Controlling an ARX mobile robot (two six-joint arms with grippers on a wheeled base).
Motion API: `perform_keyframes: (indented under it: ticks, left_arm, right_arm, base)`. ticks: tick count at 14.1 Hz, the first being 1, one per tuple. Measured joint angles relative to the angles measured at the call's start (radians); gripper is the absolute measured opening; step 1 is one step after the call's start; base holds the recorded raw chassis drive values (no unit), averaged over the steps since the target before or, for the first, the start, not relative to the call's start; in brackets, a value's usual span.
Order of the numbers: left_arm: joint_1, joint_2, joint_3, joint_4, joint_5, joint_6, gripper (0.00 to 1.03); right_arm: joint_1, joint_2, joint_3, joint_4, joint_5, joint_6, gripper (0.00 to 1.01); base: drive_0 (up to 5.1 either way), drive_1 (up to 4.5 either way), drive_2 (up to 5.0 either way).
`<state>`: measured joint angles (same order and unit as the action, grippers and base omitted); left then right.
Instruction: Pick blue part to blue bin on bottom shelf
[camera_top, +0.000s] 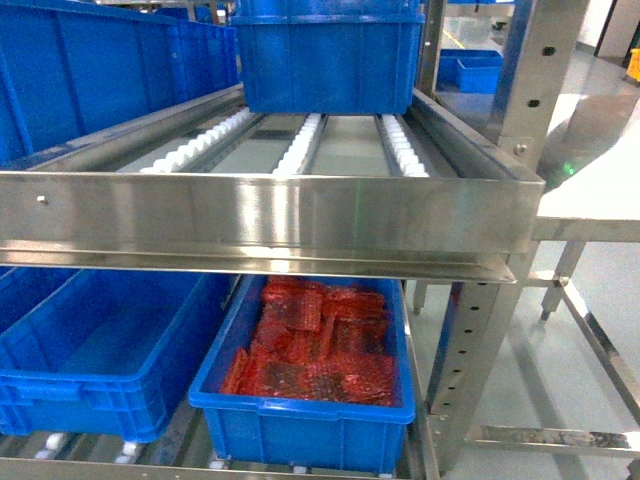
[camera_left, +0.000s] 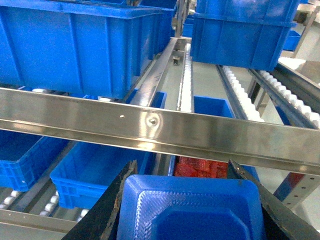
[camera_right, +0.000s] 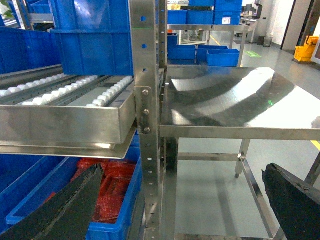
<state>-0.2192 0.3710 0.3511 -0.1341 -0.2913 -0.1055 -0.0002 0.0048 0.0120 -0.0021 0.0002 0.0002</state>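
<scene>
Here, the left gripper (camera_left: 182, 167) carries what appears to be the blue part (camera_left: 190, 210), a moulded blue piece with a recessed centre. It fills the bottom centre of the left wrist view, and a black finger presses against each of its sides. No small push-button piece is visible in any view. The part sits low in the frame, below the upper level's steel front rail (camera_left: 150, 125) that crosses the picture. The bottom shelf (camera_left: 30, 218) lies beyond, seen under that rail. An empty blue bin (camera_left: 95, 170) stands up and to the left of the part in that frame. A second bin (camera_top: 300, 405), holding red packets (camera_top: 310, 340), shows directly above the part's top edge. The part looks roughly square, with its broad face turned to the camera and its width spanning the fingers. Which bin is the target cannot be told, though the empty one seems likelier, which would mean moving forward under the rail and to the left. The right gripper (camera_right: 180, 210) hangs with fingers wide apart and nothing between them, off by the steel table (camera_right: 225, 100), so the left arm is clearly the nearer.
</scene>
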Motion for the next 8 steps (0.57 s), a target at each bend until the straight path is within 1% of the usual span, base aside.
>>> perform_keyframes:
  ticks: [8]
  left_arm:
    - [0.000,-0.002,0.000,0.003,0.000,0.000,0.44]
  right_arm:
    - [0.000,0.000,0.000,-0.004,0.000,0.000,0.98]
  base:
    - [-5.0,2.45,2.4]
